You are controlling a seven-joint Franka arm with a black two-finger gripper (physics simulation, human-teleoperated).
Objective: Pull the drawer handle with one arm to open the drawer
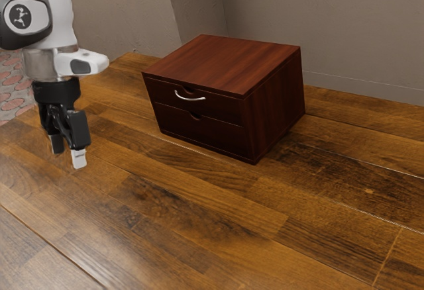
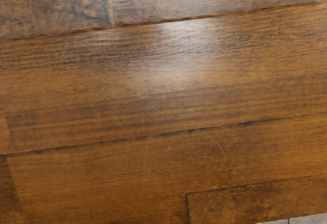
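**Franka arm** [image 1: 63, 12], exterior view. The upper link wears a smooth white shell. Its joint is closed by a rounded dark grey cap [image 1: 23, 15], which bears a ringed round badge with a small figure-like mark. Below the shell sits a short cylinder of grey metal [image 1: 40, 63]. From this cylinder a white, rounded housing [image 1: 83, 61] projects sideways, inset with a dark oval window. The hand body [image 1: 56, 98] beneath is matt black and blocky. The jaws are two slim black bars, each ending in a light grey rectangular pad [image 1: 79, 159].
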